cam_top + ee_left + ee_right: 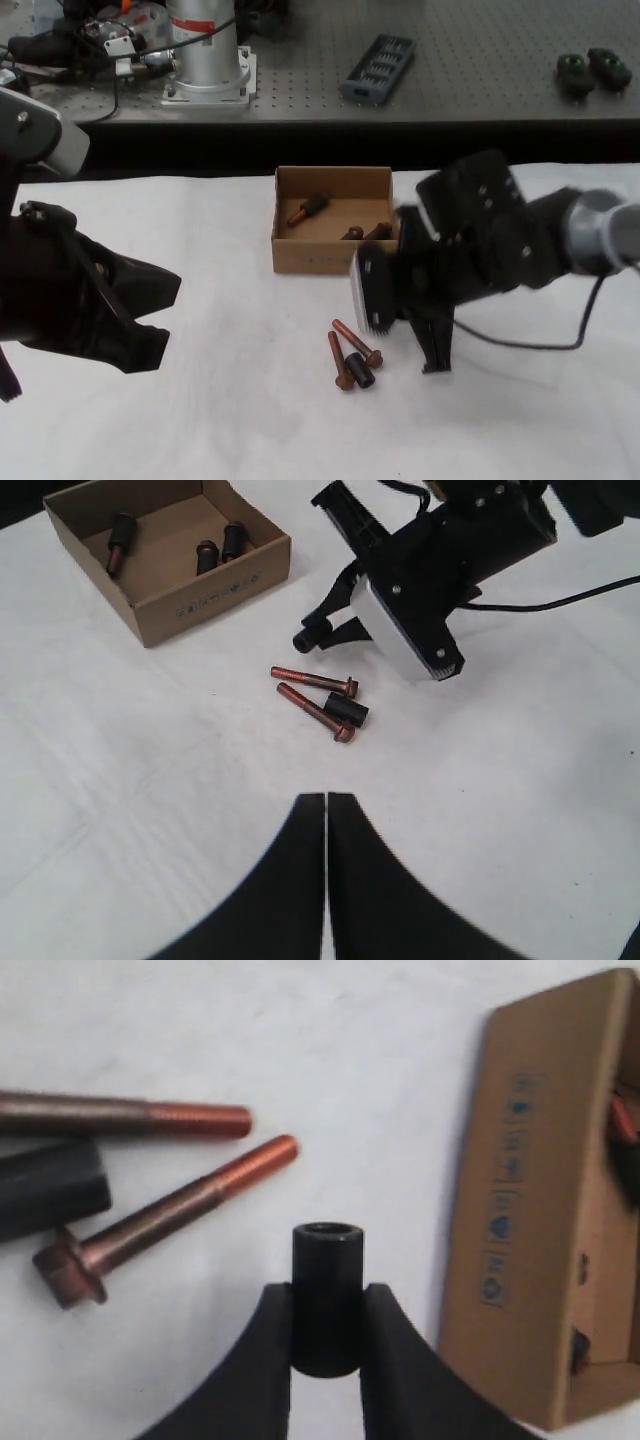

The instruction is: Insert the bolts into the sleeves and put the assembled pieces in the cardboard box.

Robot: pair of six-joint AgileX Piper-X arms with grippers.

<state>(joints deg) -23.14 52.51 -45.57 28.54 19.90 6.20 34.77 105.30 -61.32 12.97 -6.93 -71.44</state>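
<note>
The right jaws pinch a little black sleeve [327,1250]. It stands up between them with its open hole showing. Close by the tips, on one side, a brown bolt [165,1222] and a second bolt [125,1117] lie on the tabletop [200,420]. A loose sleeve [50,1188] lies between them. Only bare cloth lies between the jaws and these bolts. The cardboard box [510,1230] sits close on the other side of the right jaws, and three put-together pieces [207,555] lie inside it.

The left jaws are pressed together and hold nothing. The bolts lie out in front of them, close together.

A white cloth covers the tabletop. Past the box is a dark board full of small holes, with a silver post [205,40] and a dark rack [378,66] on it.
</note>
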